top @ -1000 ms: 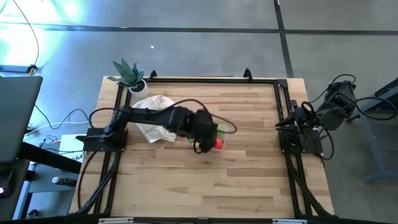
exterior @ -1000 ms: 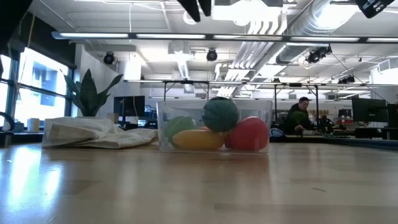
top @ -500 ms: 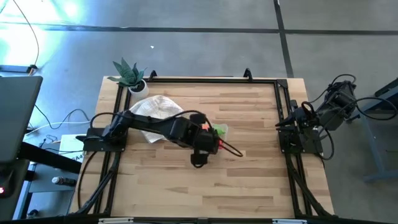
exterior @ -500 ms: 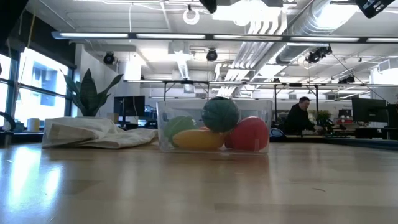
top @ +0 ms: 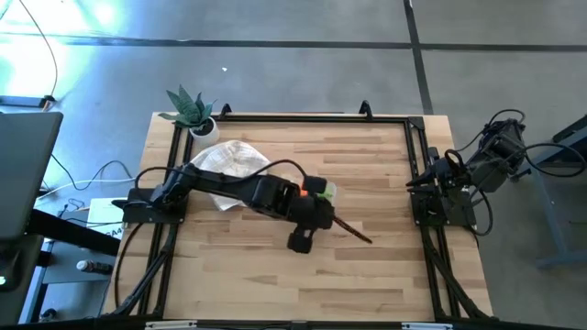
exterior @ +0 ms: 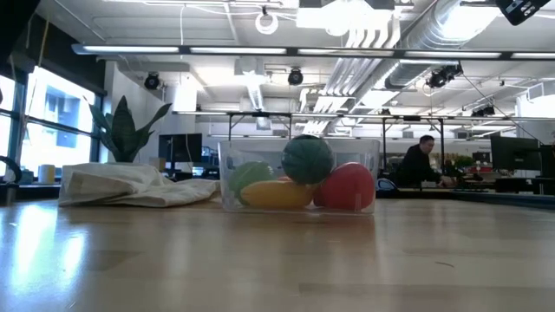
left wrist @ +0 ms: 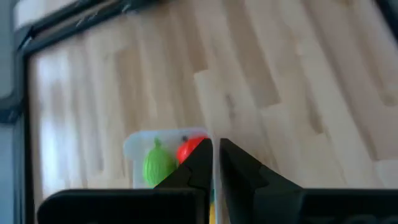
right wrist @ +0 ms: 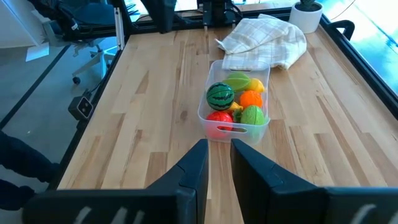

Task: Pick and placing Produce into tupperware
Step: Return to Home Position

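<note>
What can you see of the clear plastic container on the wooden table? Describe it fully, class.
The tupperware is a clear, shallow, lidless rectangular tub with rounded corners, standing flat and upright on the wooden table. It holds toy produce: a striped watermelon, an orange, a red fruit, a green one and a yellow-green starfruit. A crumpled white cloth lies against one short end.

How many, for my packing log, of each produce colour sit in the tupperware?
Green: 3, watermelon, starfruit, round green fruit
Orange: 1, orange fruit
Red: 1, red fruit
Yellow: 2, yellow fruits, one mostly hidden
Total: 7 in the tupperware
</note>
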Motion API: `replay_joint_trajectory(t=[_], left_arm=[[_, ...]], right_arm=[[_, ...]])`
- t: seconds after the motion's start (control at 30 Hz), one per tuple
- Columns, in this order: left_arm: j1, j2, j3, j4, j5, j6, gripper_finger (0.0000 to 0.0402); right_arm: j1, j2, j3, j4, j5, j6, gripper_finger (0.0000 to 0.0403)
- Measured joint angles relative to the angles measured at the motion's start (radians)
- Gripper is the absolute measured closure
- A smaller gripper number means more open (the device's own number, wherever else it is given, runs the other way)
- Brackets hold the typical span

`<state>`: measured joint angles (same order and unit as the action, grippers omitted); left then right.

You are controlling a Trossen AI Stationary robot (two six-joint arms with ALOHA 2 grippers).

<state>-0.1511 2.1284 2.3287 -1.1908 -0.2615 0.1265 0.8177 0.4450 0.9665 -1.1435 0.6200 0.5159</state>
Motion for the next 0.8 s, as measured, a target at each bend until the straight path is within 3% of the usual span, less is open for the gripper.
replay_joint_trajectory(t=[0.13, 0.33, 0.43, 0.6, 0.8], left_arm=[[-0.012, 0.0, 0.018, 0.036, 0.152, 0.126, 0.038], [-0.035, -0.027, 0.027, 0.028, 0.429, 0.181, 0.038], [-0.053, -0.065, 0.027, -0.035, 0.484, 0.162, 0.038], [-0.105, -0.113, 0.027, -0.157, 0.364, 0.112, 0.038], [-0.227, -0.241, 0.027, -0.164, 0.1, 0.103, 0.038]], right_arm=[[0.0, 0.0, 0.0, 0.0, 0.0, 0.0, 0.0345], [0.0, 0.0, 0.0, 0.0, 0.0, 0.0, 0.0345], [0.0, 0.0, 0.0, 0.0, 0.0, 0.0, 0.0345], [0.0, 0.0, 0.0, 0.0, 0.0, 0.0, 0.0345], [0.0, 0.0, 0.0, 0.0, 0.0, 0.0, 0.0345]])
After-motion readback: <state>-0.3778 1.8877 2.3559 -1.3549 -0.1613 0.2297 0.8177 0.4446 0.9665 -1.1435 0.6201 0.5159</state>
